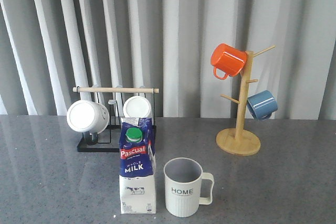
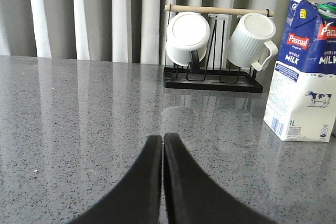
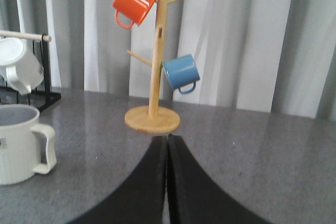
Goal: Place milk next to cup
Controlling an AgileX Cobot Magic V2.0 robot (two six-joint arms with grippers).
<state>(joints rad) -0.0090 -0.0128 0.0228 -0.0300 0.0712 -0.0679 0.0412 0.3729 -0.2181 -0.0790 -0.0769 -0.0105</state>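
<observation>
- Since the milk [image 1: 137,174] already stands upright on the grey table [image 1: 273,187] just beside the cup [image 1: 183,187], on the cup's side away from its handle, the placing looks done to my eye; a narrow gap shows between them in the front view and I judge they are not touching.
- If it needed moving again, the carton would likely handle as fairly heavy when full (I cannot tell how full it is), with stiff but dentable paperboard walls and a smooth, somewhat slippery coating; being tall on a small base, it could tip if nudged high up.
- Best hold, I judge: across two opposite flat walls at the white lower body or around the blue middle, below the sloped gable and green cap, squeezing only lightly.
- Left gripper [image 2: 163,145]: fingers pressed together with nothing between them, low over bare table; the milk stands ahead of it and well off to one side, apart from the fingers, near the black rack [image 2: 212,80] of white mugs.
- Right gripper [image 3: 167,148]: also pressed together and empty; the cup sits off to one side, well apart, and the wooden mug tree [image 3: 154,66] stands ahead.
</observation>
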